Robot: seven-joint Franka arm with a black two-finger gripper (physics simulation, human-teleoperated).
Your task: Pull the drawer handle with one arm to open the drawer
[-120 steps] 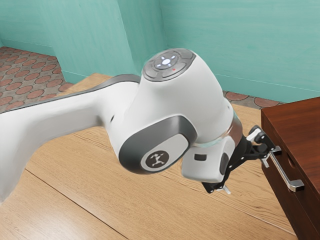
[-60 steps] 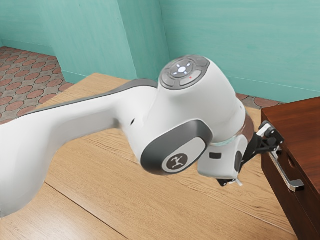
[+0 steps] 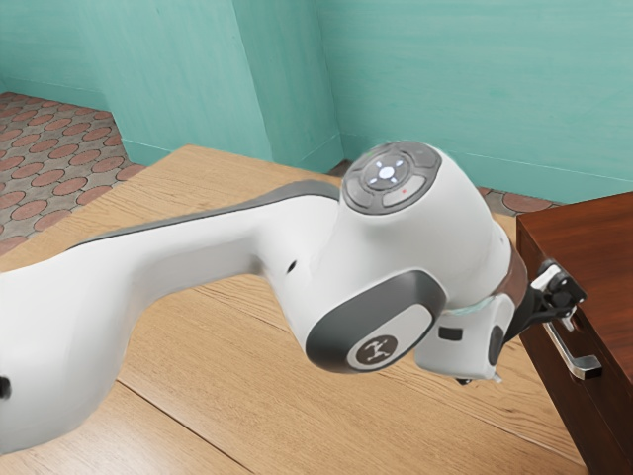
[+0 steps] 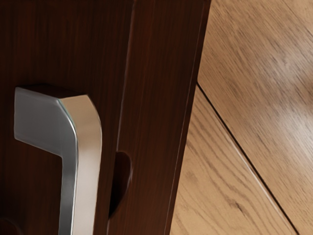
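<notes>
A dark wooden cabinet (image 3: 586,239) stands at the exterior view's right, and its drawer front (image 3: 605,341) carries a silver bar handle (image 3: 574,351). My black gripper (image 3: 560,294) is open and sits right at the handle's upper end, close against the drawer front. In the wrist view the bent end of the handle (image 4: 78,147) is very near, mounted on the drawer front (image 4: 58,49). The drawer front lies flush with the cabinet.
The cabinet stands on a light wooden plank surface (image 3: 247,376), which also runs beside the cabinet's edge (image 4: 244,122). Teal walls (image 3: 475,69) close the back. A patterned tile floor (image 3: 49,148) lies at the far left. My white arm (image 3: 396,287) crosses the middle.
My arm has moved toward the exterior view's right, carrying the gripper from just short of the handle up to its upper end. The drawer has not moved.
</notes>
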